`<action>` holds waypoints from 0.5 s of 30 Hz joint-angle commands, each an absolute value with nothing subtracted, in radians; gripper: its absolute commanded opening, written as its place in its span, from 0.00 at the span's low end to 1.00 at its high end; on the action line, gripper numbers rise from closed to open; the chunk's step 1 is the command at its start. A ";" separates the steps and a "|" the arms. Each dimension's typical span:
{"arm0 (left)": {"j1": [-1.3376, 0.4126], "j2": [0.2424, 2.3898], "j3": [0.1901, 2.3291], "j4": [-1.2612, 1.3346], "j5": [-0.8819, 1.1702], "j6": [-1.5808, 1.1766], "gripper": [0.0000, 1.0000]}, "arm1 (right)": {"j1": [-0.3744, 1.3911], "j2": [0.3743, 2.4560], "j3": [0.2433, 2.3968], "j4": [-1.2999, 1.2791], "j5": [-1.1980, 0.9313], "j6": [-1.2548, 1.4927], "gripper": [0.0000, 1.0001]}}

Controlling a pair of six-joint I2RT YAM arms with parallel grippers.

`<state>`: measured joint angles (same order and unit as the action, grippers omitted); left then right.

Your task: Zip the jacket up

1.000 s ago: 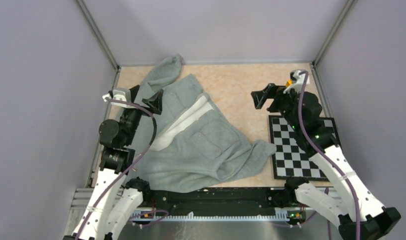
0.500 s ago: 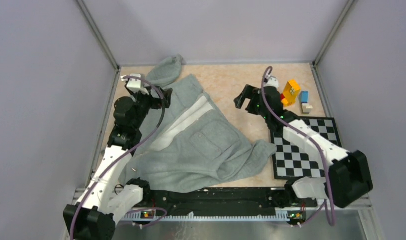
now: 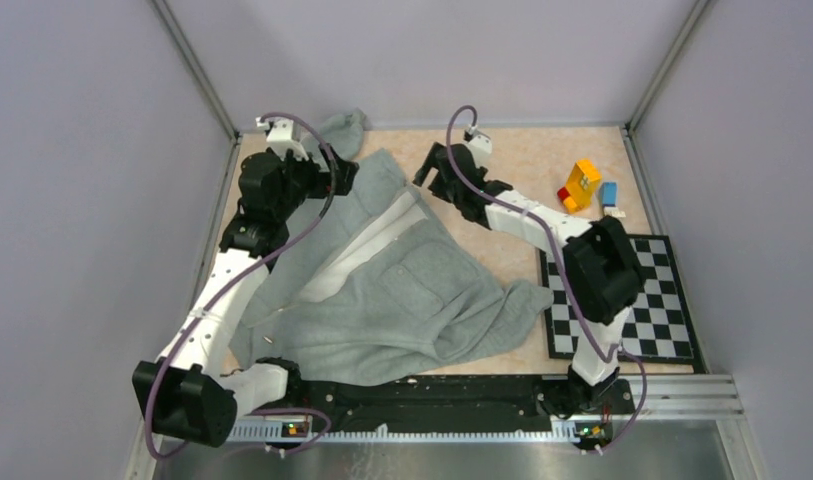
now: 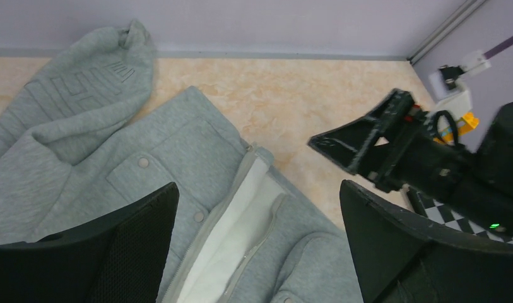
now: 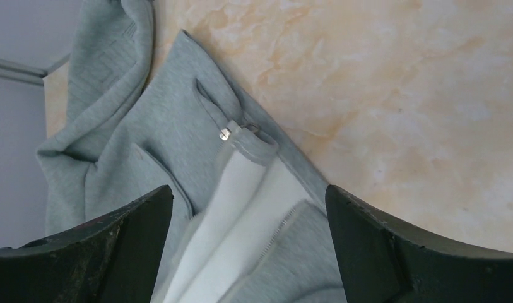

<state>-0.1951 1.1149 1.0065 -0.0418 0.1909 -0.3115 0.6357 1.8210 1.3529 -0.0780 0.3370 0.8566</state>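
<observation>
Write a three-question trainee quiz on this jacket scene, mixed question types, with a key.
1. True or false: the large rumpled light grey fleece jacket is zipped shut.
2. The right gripper holds: A) the zipper pull, B) a sleeve, C) nothing.
3. What pattern has the flat black-and-white board to the right of the jacket?

Key
1. False. The white inner lining shows along the open front.
2. C. Its jaws stand open and empty.
3. Checkered.
</observation>
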 commanded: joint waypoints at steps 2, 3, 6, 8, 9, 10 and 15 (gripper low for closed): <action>-0.192 1.179 1.163 -0.118 0.238 -0.364 0.99 | 0.708 2.004 1.614 -0.235 0.543 0.908 0.91; -0.192 1.189 1.184 -0.129 0.225 -0.359 0.99 | 0.721 2.043 1.664 -0.269 0.580 0.905 0.92; -0.191 1.201 1.221 -0.136 0.201 -0.318 0.99 | 0.750 2.155 1.821 -0.359 0.679 0.882 0.94; -0.192 1.200 1.216 -0.129 0.182 -0.276 0.99 | 0.761 2.228 1.916 -0.412 0.708 0.861 0.95; -0.192 1.197 1.207 -0.126 0.167 -0.257 0.99 | 0.765 2.263 1.958 -0.437 0.723 0.852 0.95; -0.192 1.193 1.193 -0.120 0.151 -0.240 0.99 | 0.769 2.294 1.998 -0.454 0.731 0.836 0.95; -0.191 1.159 1.103 -0.077 0.145 -0.212 0.99 | 0.787 2.446 2.165 -0.532 0.770 0.757 0.95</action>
